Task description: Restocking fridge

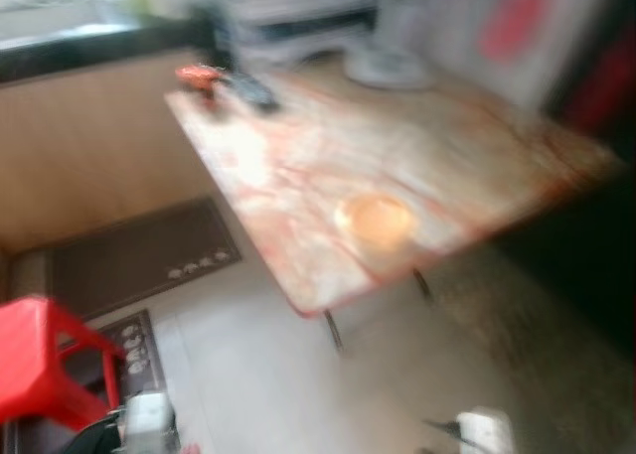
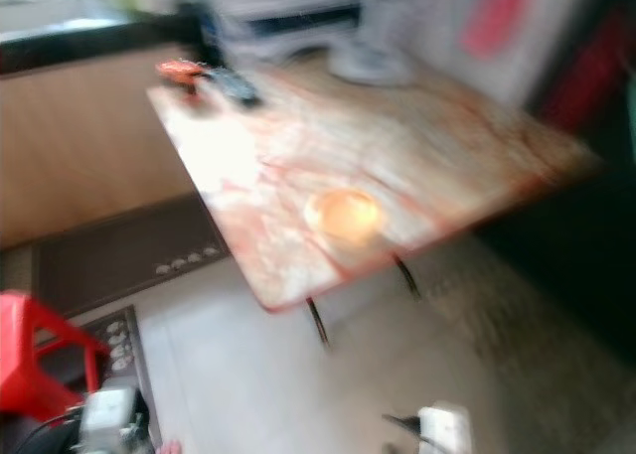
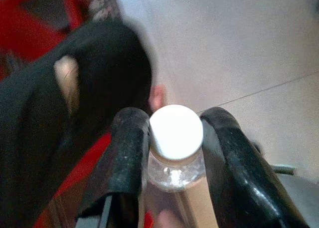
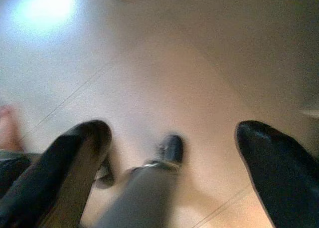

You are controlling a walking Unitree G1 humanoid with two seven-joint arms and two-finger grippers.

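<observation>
Bottle (image 3: 175, 148), clear plastic with a white cap, sits clamped between the two black fingers (image 3: 124, 163) of the left gripper (image 3: 174, 153), held low at the robot's left side over pale floor tile; a dark trouser leg and what looks like a bit of a person's bare foot lie just behind it. I judge this to be the carrying step: the item is in hand and the robot seems to be on the move, since both head views are smeared with blur. No fridge can be made out from where things stand now, so the next move calls for finding it, turning toward it and getting its door open, likely with the free arm.

That would be the right gripper (image 4: 169, 153), which hangs over the floor with its fingers spread wide and nothing between them; part of a person's leg and foot shows below it.

Ahead is a folding table (image 1: 477, 146) with a marbled orange-and-white top on thin metal legs. Near its front edge rests a round orange thing (image 1: 376, 221), too blurred to name, and at the far corner some small dark and red objects (image 1: 224, 81). A red plastic stool (image 1: 45, 360) stands close on the left, beside a dark doormat (image 1: 139, 255). A wooden counter front (image 1: 89, 146) runs behind. Table and stool narrow the way through.
</observation>
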